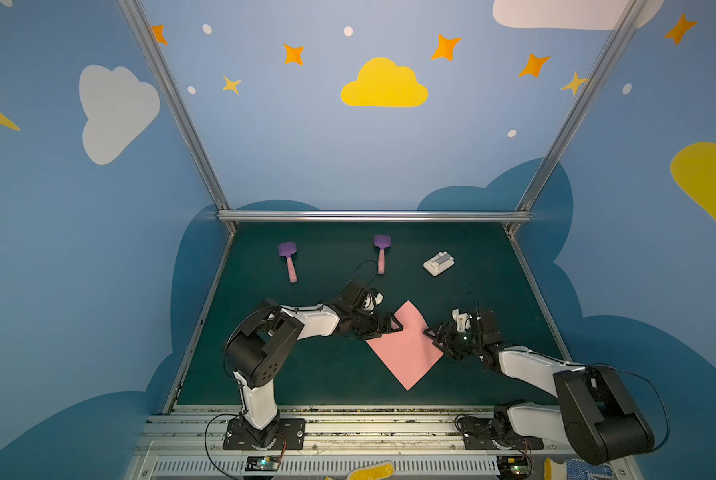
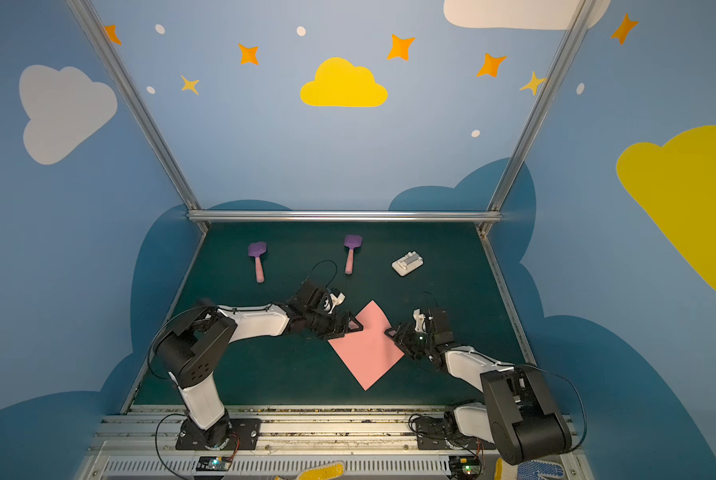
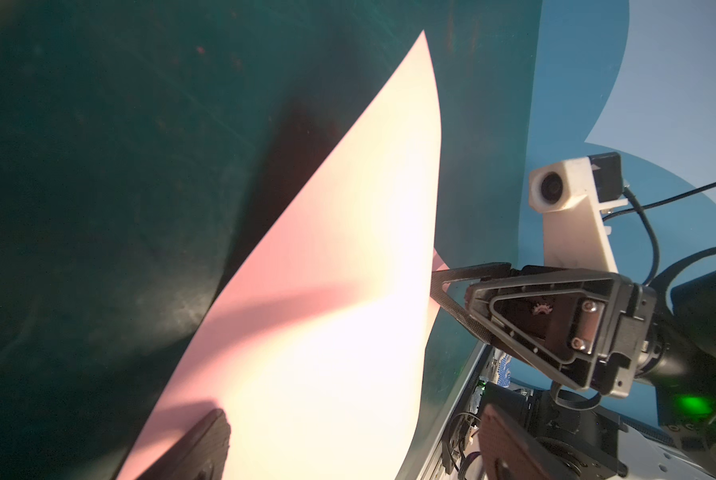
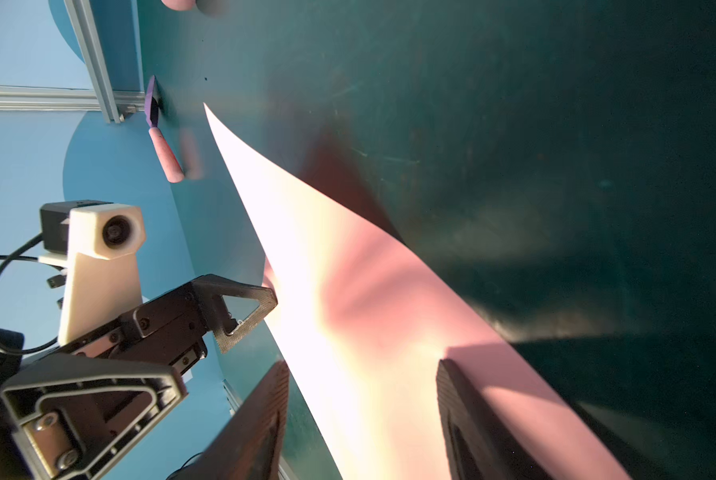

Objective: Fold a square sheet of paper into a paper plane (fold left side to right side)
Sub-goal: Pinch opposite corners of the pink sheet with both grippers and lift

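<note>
sheet [image 1: 406,351]: diamond on bench [image 1: 306,374] between left claw [image 1: 394,326] and right claw [image 1: 431,335], long diagonal crosswise to them. Both claws spread at its side corners. Only wrist views show edges curling up.

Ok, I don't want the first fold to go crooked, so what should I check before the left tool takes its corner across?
1. Square sheet of paper unfolded, lying as a diamond on the table: ok.
2. Left tool at the sheet's left corner, jaws open: ok.
3. Right tool at the right corner, jaws open: ok.
4. A tool closed on the paper: not ok, neither grips it yet.
5. Both spatulas and the white block clear of the sheet: ok.
6. Sheet fully flat: cannot tell; the wrist views show it curving.
</note>
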{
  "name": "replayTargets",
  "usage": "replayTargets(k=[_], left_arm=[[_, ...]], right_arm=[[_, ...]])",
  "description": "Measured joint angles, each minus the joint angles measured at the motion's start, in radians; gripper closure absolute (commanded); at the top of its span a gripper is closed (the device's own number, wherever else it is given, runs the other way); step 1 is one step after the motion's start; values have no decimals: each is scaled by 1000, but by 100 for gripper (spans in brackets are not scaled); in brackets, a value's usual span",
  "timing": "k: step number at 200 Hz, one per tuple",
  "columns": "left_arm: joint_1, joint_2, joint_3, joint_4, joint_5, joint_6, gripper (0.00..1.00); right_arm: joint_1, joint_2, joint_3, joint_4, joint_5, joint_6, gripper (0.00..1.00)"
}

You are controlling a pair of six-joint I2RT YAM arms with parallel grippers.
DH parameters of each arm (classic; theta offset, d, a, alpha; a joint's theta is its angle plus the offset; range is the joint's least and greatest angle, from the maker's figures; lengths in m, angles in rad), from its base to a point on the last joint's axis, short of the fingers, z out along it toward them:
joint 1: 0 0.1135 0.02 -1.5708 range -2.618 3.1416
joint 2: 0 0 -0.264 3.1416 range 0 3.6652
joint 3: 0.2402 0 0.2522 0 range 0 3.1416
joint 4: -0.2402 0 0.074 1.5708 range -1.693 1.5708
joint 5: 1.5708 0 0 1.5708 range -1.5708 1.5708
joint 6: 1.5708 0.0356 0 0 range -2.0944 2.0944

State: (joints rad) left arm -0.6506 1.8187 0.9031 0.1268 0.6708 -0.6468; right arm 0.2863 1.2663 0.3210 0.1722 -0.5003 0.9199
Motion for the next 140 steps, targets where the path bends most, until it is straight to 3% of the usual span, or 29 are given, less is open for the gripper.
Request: replayTargets(k=[77,110,140], left_arm=[[0,0,0,1,0,0,5],[0,0,0,1,0,0,5],[0,0,0,1,0,0,5]], right_arm=[[-27,-357,-34,-441,229,8,34],[-33,-371,-45,-444,240,16,34],[-41,-285,-48,-320,193,14,35]])
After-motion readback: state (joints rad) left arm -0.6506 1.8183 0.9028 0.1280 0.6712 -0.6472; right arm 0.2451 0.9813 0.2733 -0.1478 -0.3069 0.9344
